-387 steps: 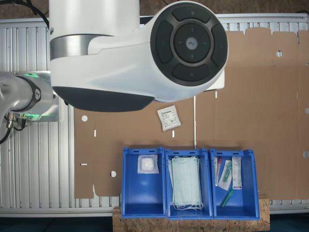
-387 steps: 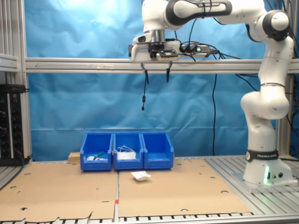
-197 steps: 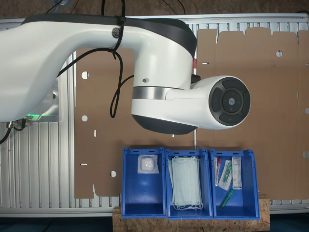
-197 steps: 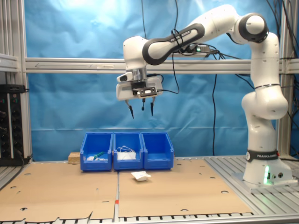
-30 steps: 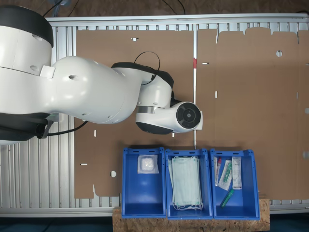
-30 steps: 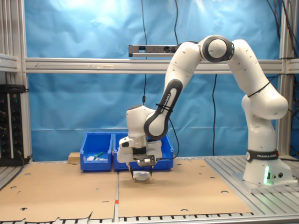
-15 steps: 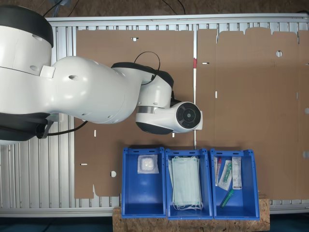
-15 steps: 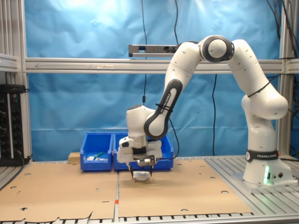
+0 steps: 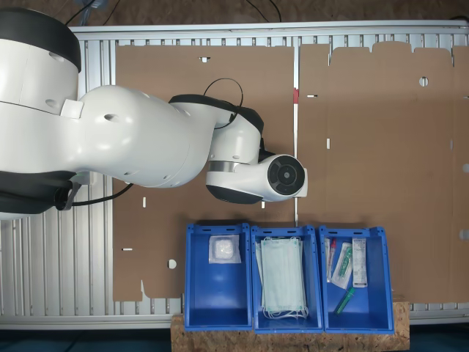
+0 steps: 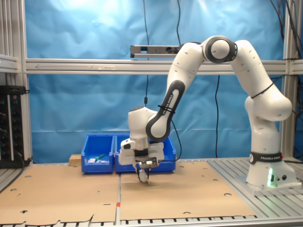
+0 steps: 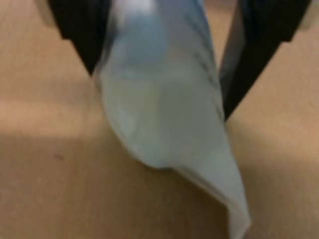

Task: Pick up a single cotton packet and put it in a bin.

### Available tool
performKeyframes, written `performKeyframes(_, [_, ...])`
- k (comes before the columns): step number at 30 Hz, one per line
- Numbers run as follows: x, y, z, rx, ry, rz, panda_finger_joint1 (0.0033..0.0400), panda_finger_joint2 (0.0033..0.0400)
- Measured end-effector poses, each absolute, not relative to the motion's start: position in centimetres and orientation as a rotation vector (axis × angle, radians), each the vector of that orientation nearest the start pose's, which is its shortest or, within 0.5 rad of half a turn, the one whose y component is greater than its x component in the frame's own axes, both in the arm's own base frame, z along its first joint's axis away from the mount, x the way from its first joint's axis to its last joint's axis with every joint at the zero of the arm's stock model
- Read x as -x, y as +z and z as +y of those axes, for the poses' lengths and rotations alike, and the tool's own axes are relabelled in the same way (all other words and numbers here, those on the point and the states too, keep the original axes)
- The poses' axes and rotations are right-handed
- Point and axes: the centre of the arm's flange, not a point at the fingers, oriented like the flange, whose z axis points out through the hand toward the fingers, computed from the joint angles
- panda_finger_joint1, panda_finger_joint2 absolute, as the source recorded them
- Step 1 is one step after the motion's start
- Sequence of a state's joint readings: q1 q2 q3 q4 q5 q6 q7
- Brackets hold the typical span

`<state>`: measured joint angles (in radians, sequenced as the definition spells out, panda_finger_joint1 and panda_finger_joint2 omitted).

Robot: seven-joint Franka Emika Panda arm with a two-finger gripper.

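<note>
- Wrist view: the cotton packet (image 11: 164, 99) is seen pinched between the two dark fingers (image 11: 259, 45) of the gripper (image 11: 159, 55), its lower corner hanging loose just above the cardboard sheet (image 11: 50, 189).
- The step in hand is judged to be the grasp itself, with the lift not yet made; the packet's print cannot be made out, as the picture is blurred.
- In the second exterior view the gripper (image 10: 143, 173) is held low over the cardboard, the packet (image 10: 143, 177) caught in it, just in front of the row of blue trays.
- A straight lift is called for next, then a carry to the bin (image 9: 217, 293) that holds one white pad, at the first exterior view's left of the row; care is needed since the packet hangs limp.
- The neighbouring trays are seen to hold face masks (image 9: 281, 279) and syringes (image 9: 344, 275).
- Behind the trays a blue curtain (image 10: 71, 33) is hung across an aluminium frame.
</note>
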<state>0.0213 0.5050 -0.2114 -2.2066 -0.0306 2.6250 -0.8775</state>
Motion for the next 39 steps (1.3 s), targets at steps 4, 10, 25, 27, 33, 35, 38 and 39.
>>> performKeyframes(4, [-53.01,14.68,-10.65,2.982,0.201,-1.151,0.0181,0.0181])
performKeyframes(10, [-53.01,14.69,-10.65,2.982,0.201,-1.151,0.0049,0.0049])
performKeyframes(25, [-53.01,14.69,-10.65,2.982,0.201,-1.151,0.0049,0.0049])
performKeyframes(27, [-53.01,14.69,-10.65,2.982,0.201,-1.151,0.0049,0.0049])
performKeyframes(33, [-53.04,14.77,-10.64,2.983,0.199,-1.151,0.0051,0.0051])
performKeyframes(35, [-53.05,14.85,-10.64,2.984,0.197,-1.151,0.0051,0.0051])
performKeyframes(38, [-53.04,15.14,-10.63,2.984,0.192,-1.150,0.0051,0.0051])
performKeyframes(39, [-53.04,15.31,-10.62,2.984,0.191,-1.149,0.0052,0.0052])
